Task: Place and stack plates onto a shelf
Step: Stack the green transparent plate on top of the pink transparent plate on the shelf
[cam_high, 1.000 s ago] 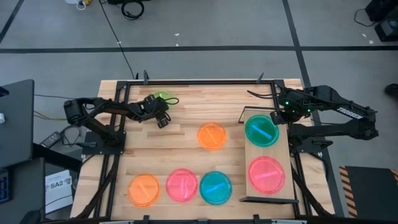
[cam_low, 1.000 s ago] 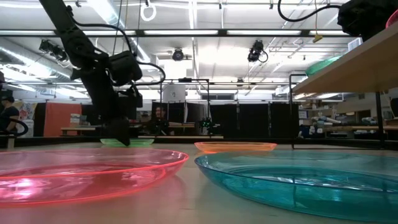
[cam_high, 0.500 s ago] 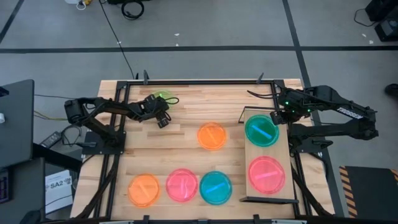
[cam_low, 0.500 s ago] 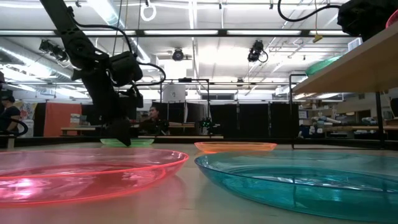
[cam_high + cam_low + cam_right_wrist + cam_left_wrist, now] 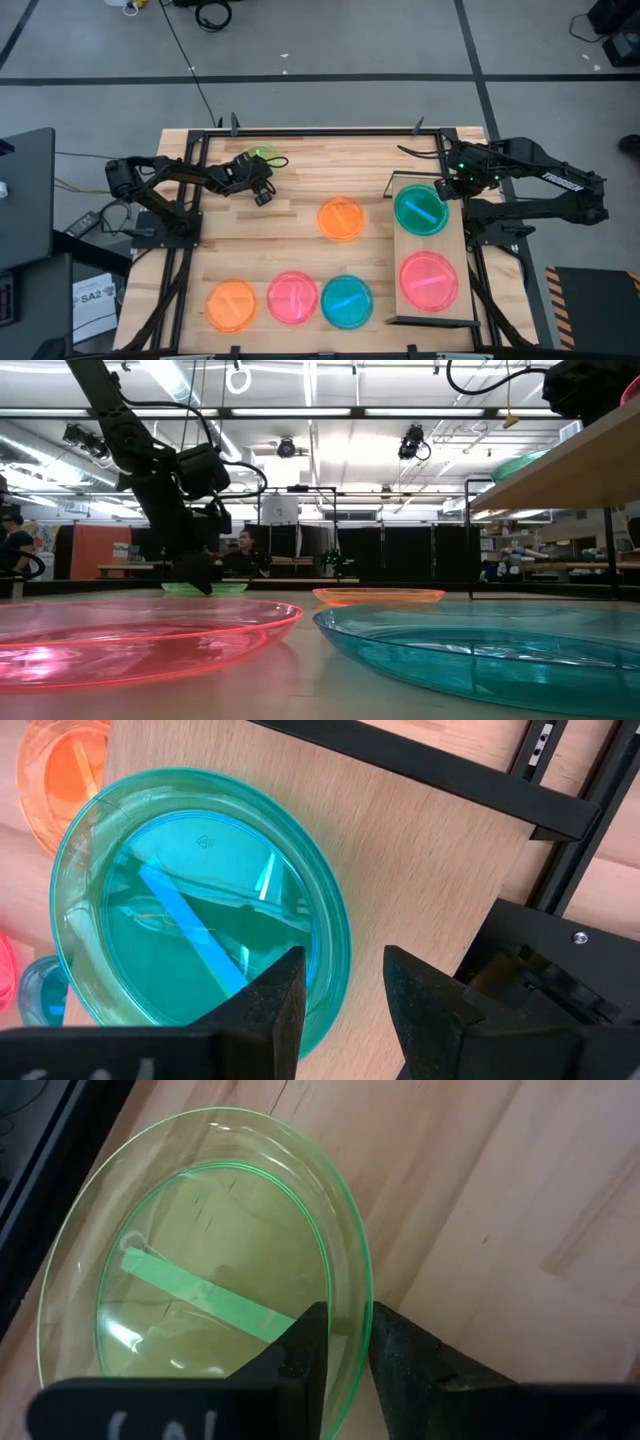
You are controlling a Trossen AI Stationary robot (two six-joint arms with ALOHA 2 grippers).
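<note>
A green plate (image 5: 262, 157) (image 5: 200, 1260) lies flat on the wooden table near its far left. My left gripper (image 5: 252, 167) (image 5: 347, 1320) slants down onto the plate's rim and is closing on it. On the light-wood shelf (image 5: 455, 240) at the right lie a teal plate (image 5: 420, 210) (image 5: 190, 900) at the far end and a pink plate (image 5: 429, 281) at the near end. My right gripper (image 5: 447, 185) (image 5: 345, 960) hangs open above the teal plate's edge and touches nothing. My left gripper has the green plate's rim (image 5: 362, 1295) between its two fingers, one finger (image 5: 305, 1340) inside the plate and one outside. The fingers slant down at it from the table's left. The plate lies flat on the table.
An orange plate (image 5: 341, 219) lies mid-table. Along the near edge lie an orange plate (image 5: 232, 305), a pink plate (image 5: 292, 297) and a teal plate (image 5: 346, 301). The shelf's black frame (image 5: 392, 190) stands raised at the right. A person (image 5: 243, 550) shows in the room behind.
</note>
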